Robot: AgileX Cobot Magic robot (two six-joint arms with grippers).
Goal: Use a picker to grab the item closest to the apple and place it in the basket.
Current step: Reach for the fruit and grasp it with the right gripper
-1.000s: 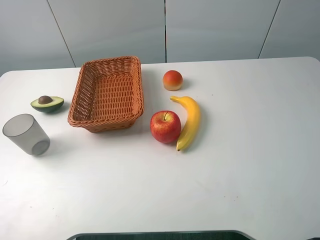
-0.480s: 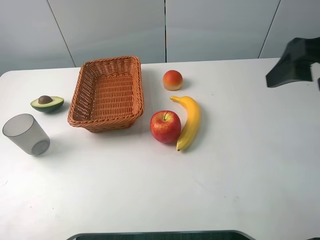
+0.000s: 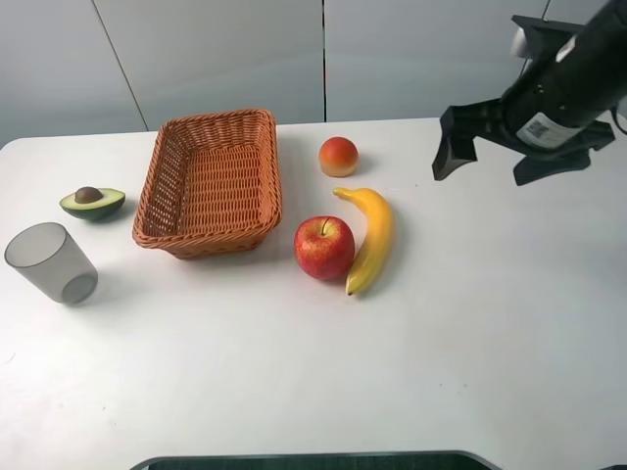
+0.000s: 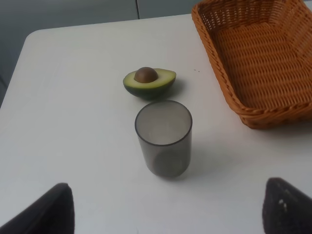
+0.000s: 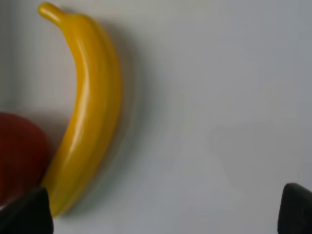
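Observation:
A red apple lies mid-table with a yellow banana touching its right side. The wicker basket stands to the apple's left and holds nothing. My right gripper hangs open in the air, to the right of the banana and above the table. The right wrist view shows the banana and an edge of the apple beyond the open right gripper. My left gripper is open over the table's left part and does not show in the exterior high view.
An orange-red round fruit sits behind the banana. A halved avocado and a grey translucent cup stand left of the basket. In the left wrist view the cup is nearest, with the avocado and basket beyond.
My right arm has come in from the right edge and moved left over the table toward the banana. Nothing on the table has shifted.

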